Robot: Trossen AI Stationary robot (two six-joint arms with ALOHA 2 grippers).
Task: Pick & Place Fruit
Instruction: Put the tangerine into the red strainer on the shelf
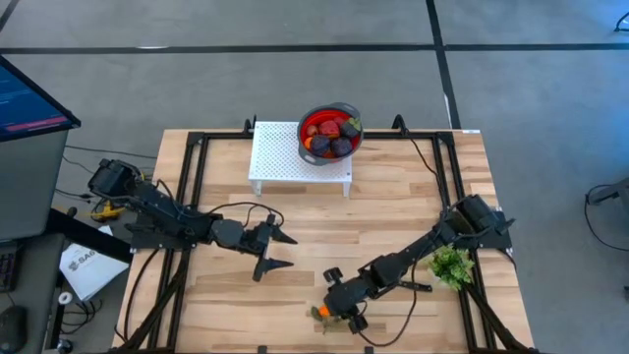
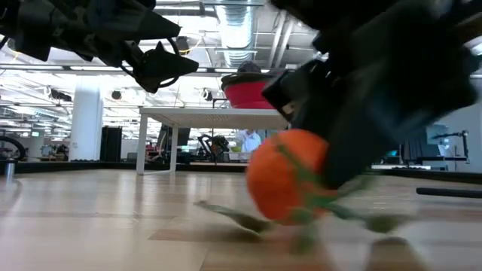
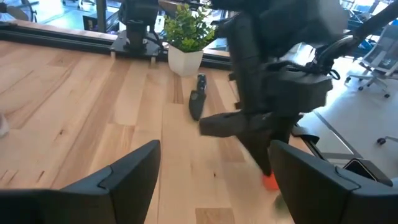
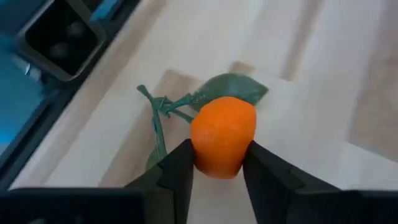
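Observation:
An orange fruit with green leaves lies near the table's front edge. My right gripper is shut on it. My left gripper hangs open above the left middle of the table, with nothing between its fingers. A grey bowl with a red lining holds several dark purple and red fruits. It stands on a white perforated rack at the far edge. My right gripper pinches the orange's two opposite sides between its two fingers, at its lower half. The fingers slant down at it from the table's far right. The fruit sits low at the table top, its leaves lying on the wood.
A green leafy bunch in a white pot stands at the right edge, beside my right arm. A black knife lies on the wood beside the right arm. Black frame rails run along both sides of the table.

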